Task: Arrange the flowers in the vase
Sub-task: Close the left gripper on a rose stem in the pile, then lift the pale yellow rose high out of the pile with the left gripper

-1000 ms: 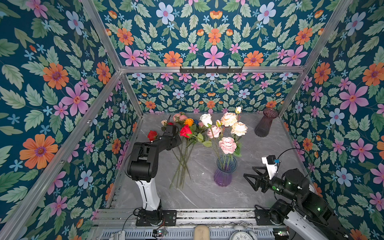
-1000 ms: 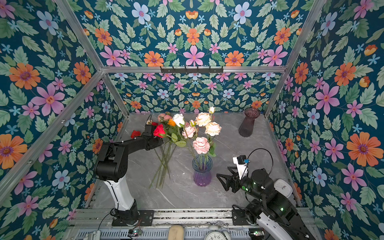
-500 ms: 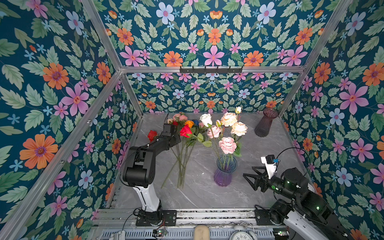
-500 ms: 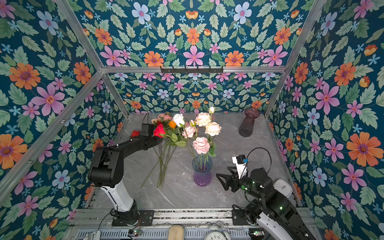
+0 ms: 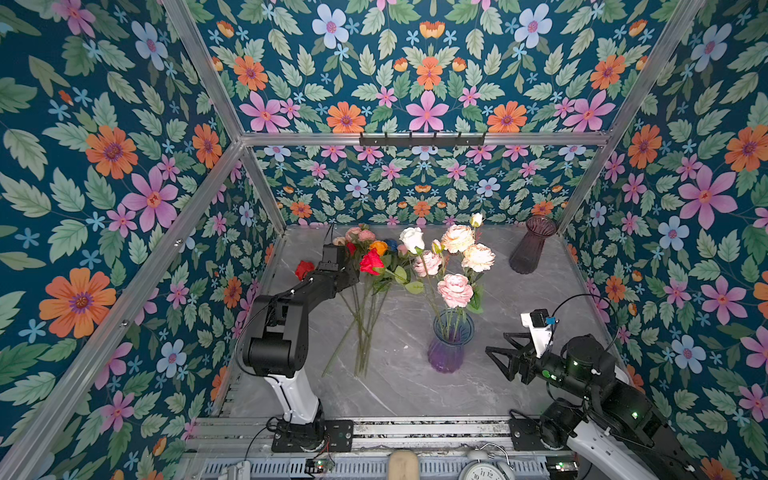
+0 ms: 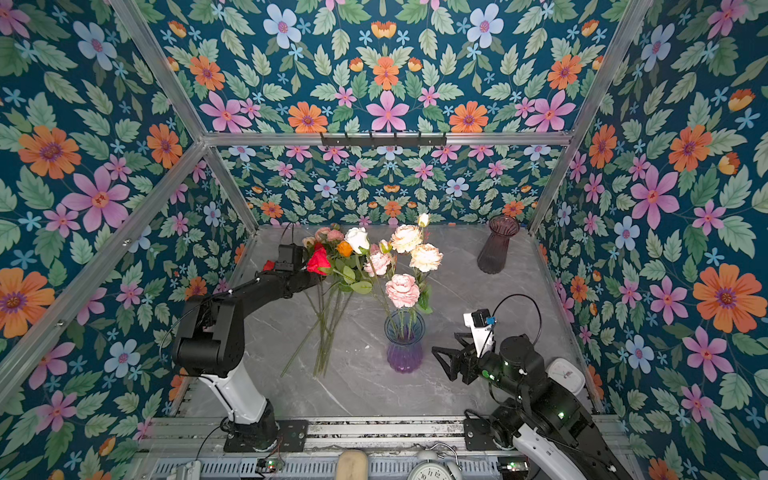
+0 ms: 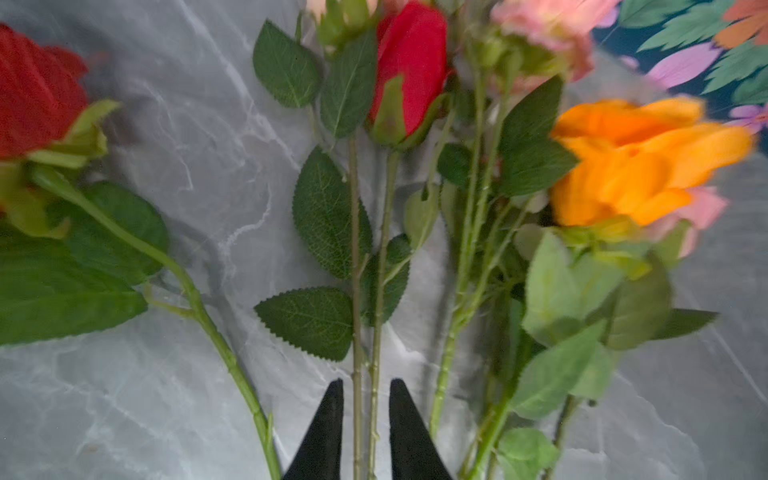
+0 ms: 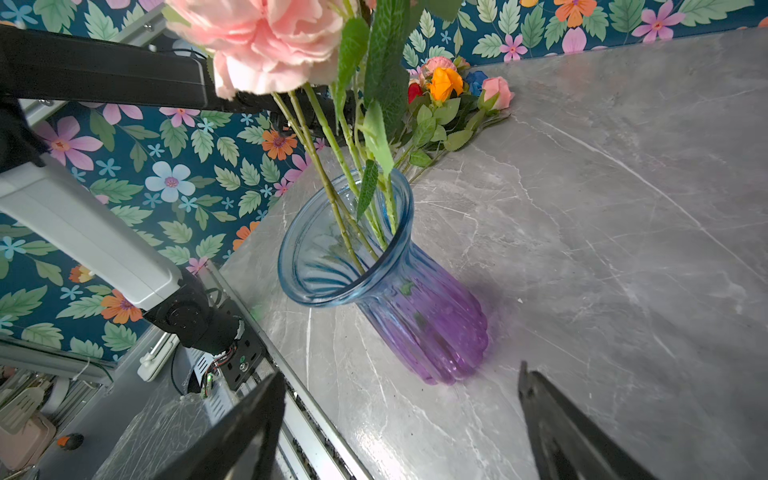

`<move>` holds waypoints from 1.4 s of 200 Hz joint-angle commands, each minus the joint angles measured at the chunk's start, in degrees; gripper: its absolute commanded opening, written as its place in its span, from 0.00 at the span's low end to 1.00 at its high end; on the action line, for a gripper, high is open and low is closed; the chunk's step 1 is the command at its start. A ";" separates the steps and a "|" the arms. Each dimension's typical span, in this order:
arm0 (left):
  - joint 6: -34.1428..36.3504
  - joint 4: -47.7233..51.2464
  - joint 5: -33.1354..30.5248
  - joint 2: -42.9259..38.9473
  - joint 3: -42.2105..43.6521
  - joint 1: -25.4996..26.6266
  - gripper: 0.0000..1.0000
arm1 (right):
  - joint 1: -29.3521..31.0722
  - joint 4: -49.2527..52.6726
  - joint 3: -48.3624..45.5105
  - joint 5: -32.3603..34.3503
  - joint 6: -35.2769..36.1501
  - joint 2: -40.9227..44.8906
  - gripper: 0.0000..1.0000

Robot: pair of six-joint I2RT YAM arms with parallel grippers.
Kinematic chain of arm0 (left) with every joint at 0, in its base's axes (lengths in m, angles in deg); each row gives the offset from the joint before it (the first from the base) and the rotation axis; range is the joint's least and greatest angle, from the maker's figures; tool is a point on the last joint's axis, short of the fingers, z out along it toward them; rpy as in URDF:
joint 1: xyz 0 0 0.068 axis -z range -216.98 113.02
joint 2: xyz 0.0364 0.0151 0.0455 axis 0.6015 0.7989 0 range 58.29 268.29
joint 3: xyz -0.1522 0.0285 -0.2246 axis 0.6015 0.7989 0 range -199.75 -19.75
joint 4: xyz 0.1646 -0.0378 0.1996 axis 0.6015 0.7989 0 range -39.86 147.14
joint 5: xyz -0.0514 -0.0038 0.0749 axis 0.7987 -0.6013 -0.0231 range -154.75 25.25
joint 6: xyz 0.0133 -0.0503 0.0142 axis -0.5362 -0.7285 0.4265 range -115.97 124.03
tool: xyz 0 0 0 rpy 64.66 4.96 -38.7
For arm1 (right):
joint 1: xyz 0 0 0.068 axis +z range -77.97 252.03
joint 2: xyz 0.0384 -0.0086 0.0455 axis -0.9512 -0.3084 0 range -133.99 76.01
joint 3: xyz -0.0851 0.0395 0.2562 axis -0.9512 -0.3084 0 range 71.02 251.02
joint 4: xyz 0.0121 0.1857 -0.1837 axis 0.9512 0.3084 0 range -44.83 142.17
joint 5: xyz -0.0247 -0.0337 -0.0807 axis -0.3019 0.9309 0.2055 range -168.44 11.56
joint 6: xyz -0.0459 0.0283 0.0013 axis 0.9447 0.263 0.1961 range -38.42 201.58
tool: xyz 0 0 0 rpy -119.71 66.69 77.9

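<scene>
- Grey marble-look tabletop (image 5: pixel 540 299), in both top views: the left arm (image 5: pixel 316 286) reaches low over a loose bunch of flowers (image 5: pixel 365 324) lying flat, their stems trailing back towards its base. Its jaws are hidden under the wrist. White, peach and pink blooms (image 5: pixel 457 237) stand in the blue-and-purple glass vase (image 5: pixel 451 345), well off to that arm's side. The right gripper (image 5: pixel 500 353) hovers just beside the vase, spread wide and holding nothing. A dark plum vase (image 5: pixel 530 249) stands far beyond it.
- Left wrist view: the left gripper (image 7: pixel 365 415) is parted only narrowly. Two thin stems (image 7: pixel 356 291) run between its fingers (image 7: pixel 328 436) with a sliver of gap either side, so nothing looks pinched. A red rosebud (image 7: pixel 409 70) lies straight ahead of the jaws, a second red rose (image 7: pixel 37 91) off to one side and a blurred orange rose (image 7: pixel 631 166) to the other. Closing here would likely catch both stems, and the overlapping leaves could drag neighbours along.
- Right wrist view: the glass vase sits just ahead of the wide-open jaws, its stems leaning on one side of the rim under a heavy pink bloom (image 8: pixel 266 41). With nothing steadying it, another stem pushed in, or a brush from this gripper, could tip the top-heavy vase.
</scene>
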 commanded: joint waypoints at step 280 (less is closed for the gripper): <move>-0.16 -5.39 3.78 -39.30 5.79 0.17 0.00 | 0.08 -1.44 -0.03 0.05 0.57 1.75 0.90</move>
